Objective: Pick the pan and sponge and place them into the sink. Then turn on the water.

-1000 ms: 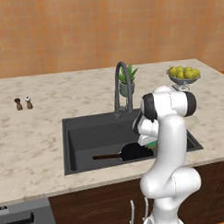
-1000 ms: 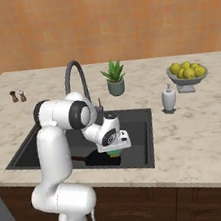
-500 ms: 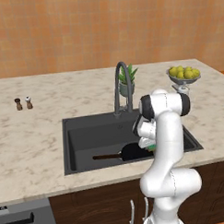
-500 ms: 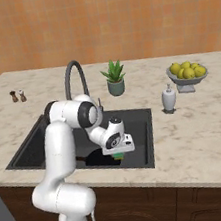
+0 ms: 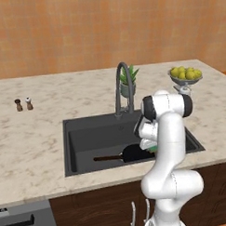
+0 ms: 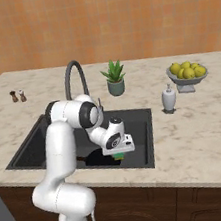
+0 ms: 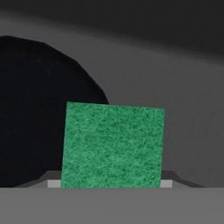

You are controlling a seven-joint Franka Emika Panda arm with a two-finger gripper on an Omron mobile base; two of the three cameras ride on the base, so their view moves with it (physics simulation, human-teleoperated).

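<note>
One sink (image 5: 78, 135) already holds the pan (image 5: 133, 153), lying at its front edge. The gripper (image 6: 120, 153) hangs low over the basin, clamped on the sponge (image 7: 113, 145) just beside the pan. Placing the sponge is in hand; next it calls for letting go, then reaching for the faucet (image 5: 123, 86).

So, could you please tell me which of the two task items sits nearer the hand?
The green sponge, right at the hand; the black pan lies beside it.

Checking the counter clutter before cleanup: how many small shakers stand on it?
2. The dark shaker and the white-topped shaker stand side by side on the counter, left of the sink. Others may be hidden behind the arm.
</note>
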